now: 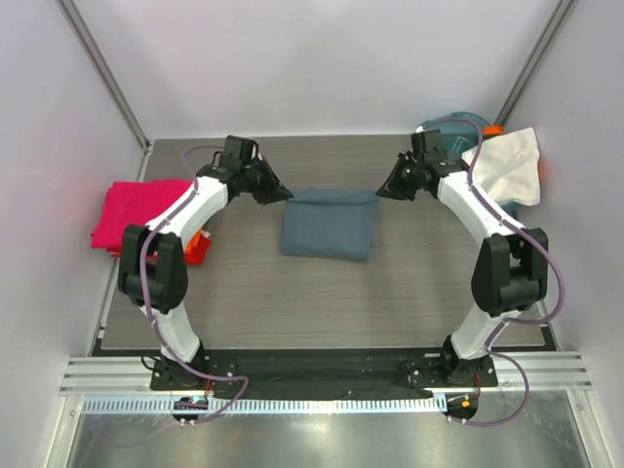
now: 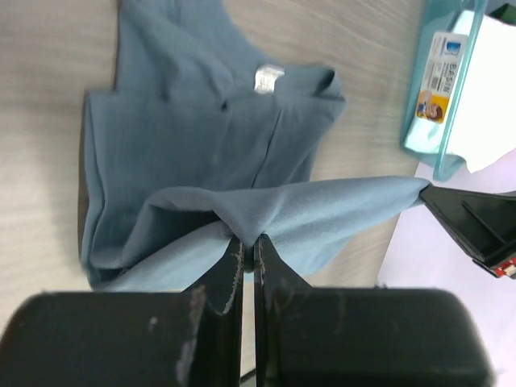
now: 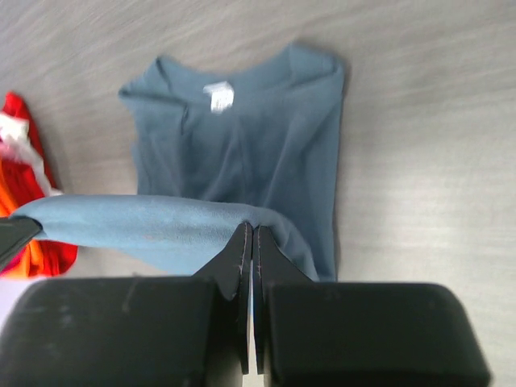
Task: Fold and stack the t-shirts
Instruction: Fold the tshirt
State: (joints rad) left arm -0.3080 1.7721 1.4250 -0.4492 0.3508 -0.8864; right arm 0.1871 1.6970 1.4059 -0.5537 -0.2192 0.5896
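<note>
The slate blue-grey t-shirt (image 1: 329, 222) lies partly folded in the middle of the table, collar and label facing up (image 2: 266, 78). My left gripper (image 1: 283, 193) is shut on its far left edge (image 2: 248, 240). My right gripper (image 1: 382, 190) is shut on its far right edge (image 3: 252, 228). The held edge is lifted and stretched between them above the rest of the shirt (image 3: 242, 153). A magenta pink t-shirt (image 1: 136, 210) lies at the table's left edge, with an orange-red one (image 1: 198, 246) partly under my left arm. A white t-shirt (image 1: 507, 164) hangs over the teal tub.
The teal plastic tub (image 1: 458, 122) stands at the far right corner; it also shows in the left wrist view (image 2: 427, 97). White walls enclose the table on three sides. The orange-red cloth (image 3: 32, 210) shows at the left of the right wrist view.
</note>
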